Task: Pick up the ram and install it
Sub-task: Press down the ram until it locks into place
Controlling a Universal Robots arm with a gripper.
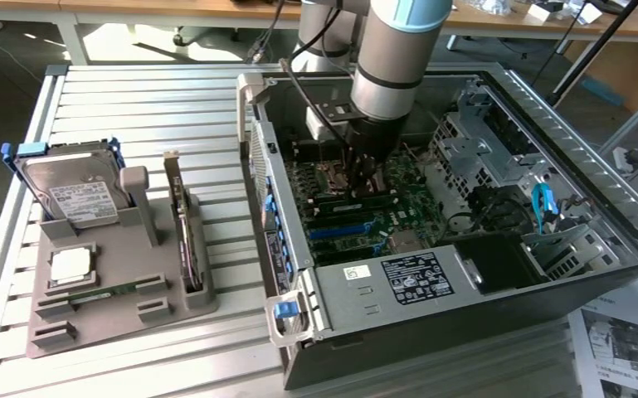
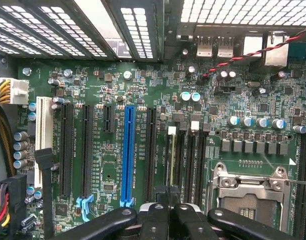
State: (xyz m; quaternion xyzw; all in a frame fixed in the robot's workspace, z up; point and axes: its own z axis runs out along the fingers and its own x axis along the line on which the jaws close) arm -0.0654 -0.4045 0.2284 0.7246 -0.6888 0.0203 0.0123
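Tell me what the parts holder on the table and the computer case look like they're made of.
The holder looks like matte grey plastic, perhaps 3D-printed: dull, uniform, blocky molded shapes. The case looks like bare sheet metal: silvery grey, thin folded edges, punched holes.

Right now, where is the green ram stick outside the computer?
The thin green ram stick lies on the exterior view's left, in the grey plastic holder, beside the small square silver processor chip.

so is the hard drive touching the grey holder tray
Touching: in the exterior view the hard drive stands tilted in the grey holder tray, its lower edge seated in the tray's slot.
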